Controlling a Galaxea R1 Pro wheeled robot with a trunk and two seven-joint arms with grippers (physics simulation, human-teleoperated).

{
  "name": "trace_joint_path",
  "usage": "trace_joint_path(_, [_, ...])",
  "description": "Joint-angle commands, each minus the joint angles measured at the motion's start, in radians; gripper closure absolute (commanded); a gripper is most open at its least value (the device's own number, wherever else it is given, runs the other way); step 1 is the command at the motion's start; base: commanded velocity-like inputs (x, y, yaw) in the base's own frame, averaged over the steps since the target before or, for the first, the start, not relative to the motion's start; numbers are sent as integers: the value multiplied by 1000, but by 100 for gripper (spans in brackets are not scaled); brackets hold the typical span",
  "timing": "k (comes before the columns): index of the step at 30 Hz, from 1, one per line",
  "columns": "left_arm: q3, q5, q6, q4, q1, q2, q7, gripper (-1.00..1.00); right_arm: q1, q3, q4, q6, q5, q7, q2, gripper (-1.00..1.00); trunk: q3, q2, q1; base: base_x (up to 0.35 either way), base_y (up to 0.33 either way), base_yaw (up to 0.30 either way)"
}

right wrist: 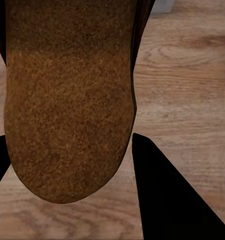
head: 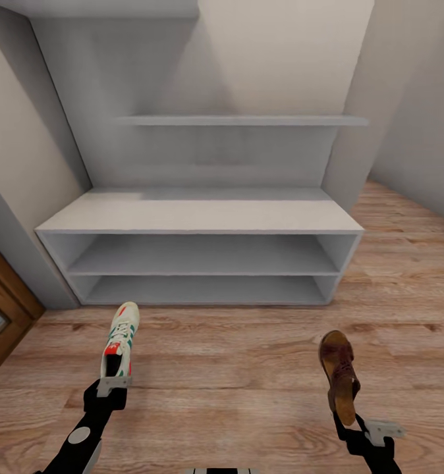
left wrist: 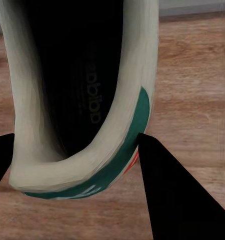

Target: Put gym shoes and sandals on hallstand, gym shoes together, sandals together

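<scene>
Nearest the head camera, both arms reach forward low over the corridor floor (head: pixel 235 368), each carrying one item of footwear by its heel end. Left end effector (head: pixel 111 385): clamped on the heel of a gym shoe (head: pixel 120 339), which points toe-forward toward the hallstand (head: pixel 202 214); the shoe is white with green stripes and a red-orange patch at the tongue. In the left wrist view, the dark fingers (left wrist: pixel 177 195) flank the cream heel collar of the gym shoe (left wrist: pixel 137 75), and the dark insole with faint lettering is visible inside the opening. Right end effector (head: pixel 354 424): closed on the heel end of a sandal (head: pixel 339 375), reddish-brown with a tan sole, its toe likewise directed toward the hallstand. In the right wrist view, the brown footbed of the sandal (right wrist: pixel 67 100) lies between the two dark fingers (right wrist: pixel 167 195), with wood-grain planks beyond. Hallstand: a low, wide, light-grey unit standing against the wall straight ahead, with a flat top and two long open shelves below it; a narrow wall shelf (head: pixel 242 120) runs above. Gym shoe and sandal are well apart from each other, both short of the hallstand's front edge. A brown door frame (head: pixel 4 309) appears at the left edge of the head view.
</scene>
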Motion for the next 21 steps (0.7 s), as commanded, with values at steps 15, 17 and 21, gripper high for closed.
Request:
trace_joint_path(15, [2, -10, -2, 0, 0, -1, 6, 100, -1, -3, 3, -2, -3, -2, 4, 100, -1, 0, 0, 0, -266, 0])
trace_joint_path(17, [2, -10, -2, 0, 0, -1, 7, 100, -1, -3, 3, -2, -3, -2, 3, 100, -1, 0, 0, 0, -273, 0])
trace_joint_path(21, [2, -10, -2, 0, 0, -1, 7, 100, -1, -3, 3, -2, -3, -2, 6, 100, -1, 0, 0, 0, -273, 0])
